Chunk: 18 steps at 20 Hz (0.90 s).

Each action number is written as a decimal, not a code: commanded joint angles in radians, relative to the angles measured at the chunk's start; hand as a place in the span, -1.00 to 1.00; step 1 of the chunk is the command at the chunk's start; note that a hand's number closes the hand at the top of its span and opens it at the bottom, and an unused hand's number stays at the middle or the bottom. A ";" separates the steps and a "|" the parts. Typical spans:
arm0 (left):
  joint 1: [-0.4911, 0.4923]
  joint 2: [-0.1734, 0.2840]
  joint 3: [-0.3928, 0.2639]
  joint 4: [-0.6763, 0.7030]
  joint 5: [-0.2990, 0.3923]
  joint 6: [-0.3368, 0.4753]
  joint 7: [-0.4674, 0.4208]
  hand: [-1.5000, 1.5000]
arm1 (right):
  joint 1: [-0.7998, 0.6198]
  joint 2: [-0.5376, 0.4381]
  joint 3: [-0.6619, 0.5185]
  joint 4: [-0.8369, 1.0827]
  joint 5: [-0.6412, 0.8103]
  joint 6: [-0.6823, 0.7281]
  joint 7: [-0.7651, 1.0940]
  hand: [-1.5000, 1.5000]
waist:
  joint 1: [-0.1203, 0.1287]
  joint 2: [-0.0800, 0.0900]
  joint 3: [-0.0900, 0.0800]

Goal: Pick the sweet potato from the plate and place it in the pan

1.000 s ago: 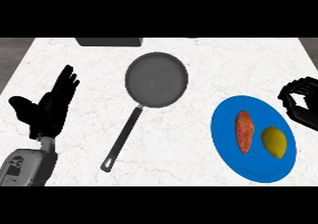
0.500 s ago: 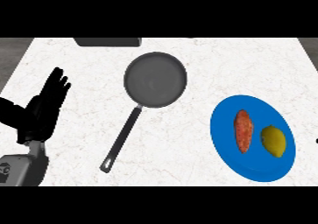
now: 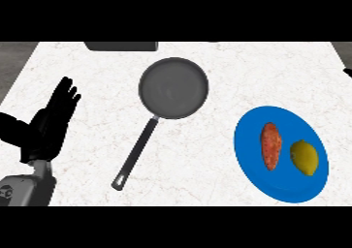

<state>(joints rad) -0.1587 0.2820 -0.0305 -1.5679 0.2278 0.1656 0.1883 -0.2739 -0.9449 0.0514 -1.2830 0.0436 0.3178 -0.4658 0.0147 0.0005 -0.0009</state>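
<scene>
**Sweet potato lies on the plate, pan stands bare**

Sweet potato (image 3: 270,146) rests lengthwise on the blue plate (image 3: 259,178), which sits to the right of the pan and slightly nearer the robot. A yellow lemon (image 3: 304,156) lies just beside it on the same plate, on the side away from the pan. The grey pan (image 3: 173,87) sits on the white marbled counter (image 3: 207,184) with nothing in it; its long handle (image 3: 136,152) runs down and leftward from the bowl toward the robot.

Left of the pan, well apart from it, the left hand (image 3: 44,131) rests open with fingers straight and pointing up, thumb spread outward, holding nothing. Far right of the pan, at the view's edge, only small black tips of the right hand (image 3: 351,74) show; whether it is open or closed cannot be told.

A dark object (image 3: 121,46) lies at the counter's far edge, beyond the pan.
</scene>
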 commanded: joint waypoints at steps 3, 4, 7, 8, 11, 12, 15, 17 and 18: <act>0.028 -0.024 -0.003 -0.014 -0.009 0.000 -0.018 0.00 | -0.098 -0.007 0.112 -0.089 0.147 0.050 0.179 -1.00 | -0.001 -0.001 0.000; 0.000 0.001 0.002 -0.036 -0.007 -0.005 0.029 0.00 | -0.122 0.011 0.150 -0.088 0.179 0.062 0.196 -1.00 | 0.003 0.000 0.000; -0.007 -0.012 0.006 -0.013 -0.005 -0.009 0.006 0.00 | -0.154 -0.001 0.235 -0.059 0.256 0.142 0.221 -1.00 | 0.007 0.003 0.000; -0.014 0.022 0.046 0.031 0.035 -0.059 -0.005 0.00 | -0.152 0.019 0.281 -0.077 0.272 0.169 0.268 -1.00 | 0.007 0.005 -0.001; -0.011 -0.021 0.002 -0.018 -0.018 0.007 0.024 0.00 | -0.137 0.014 0.333 -0.084 0.329 0.228 0.270 -1.00 | -0.003 0.001 0.000; 0.009 -0.006 0.019 -0.013 -0.006 -0.023 0.001 0.00 | -0.132 0.016 0.332 -0.095 0.337 0.245 0.266 -1.00 | -0.006 0.000 0.000; 0.008 0.015 0.061 -0.028 0.017 -0.046 0.049 0.00 | -0.118 0.071 0.295 -0.205 0.344 0.283 0.356 -1.00 | -0.014 -0.002 0.001; 0.019 0.015 0.052 -0.070 -0.007 -0.022 0.079 0.00 | -0.053 0.034 0.311 -0.194 0.434 0.226 0.253 -1.00 | -0.015 -0.002 0.001; -0.025 -0.022 0.022 -0.027 -0.035 -0.002 0.054 0.00 | -0.088 0.007 0.291 -0.257 0.418 0.283 0.311 -1.00 | -0.020 -0.002 0.001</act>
<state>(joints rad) -0.1490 0.2768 0.0031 -1.5958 0.2158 0.1459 0.2174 -0.3819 -0.9169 0.3417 -1.4597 0.4044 0.5716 -0.1726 0.0034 -0.0007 -0.0002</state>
